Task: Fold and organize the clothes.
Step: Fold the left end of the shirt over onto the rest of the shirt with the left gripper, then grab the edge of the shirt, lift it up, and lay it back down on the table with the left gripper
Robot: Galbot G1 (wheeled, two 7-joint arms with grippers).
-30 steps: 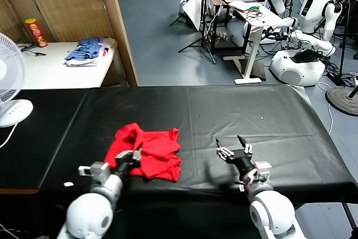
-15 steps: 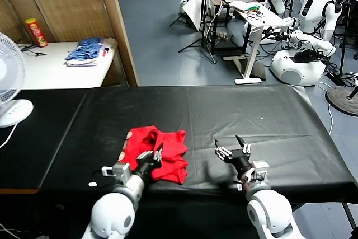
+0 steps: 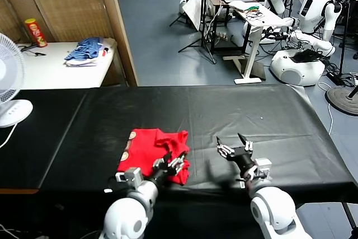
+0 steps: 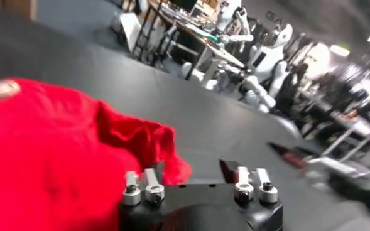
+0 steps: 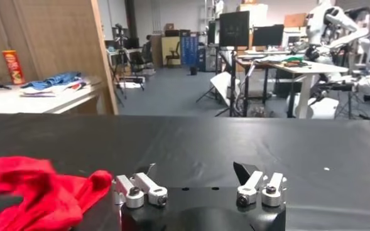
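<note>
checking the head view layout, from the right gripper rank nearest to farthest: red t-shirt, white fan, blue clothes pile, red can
From the right gripper, open over the black table's near edge:
1. red T-shirt, just to its left.
2. white fan, at the table's far left end.
3. blue clothes pile, on the white side table behind.
4. red can, farther left on that table.

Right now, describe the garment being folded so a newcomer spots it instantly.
Start at the long table under a black cloth in front of the robot. Near its front edge, left of centre, lies a bright red T-shirt, loosely folded, beside the left tool. It is the only red garment; the other clothes, a blue pile, sit on a white side table behind.
</note>
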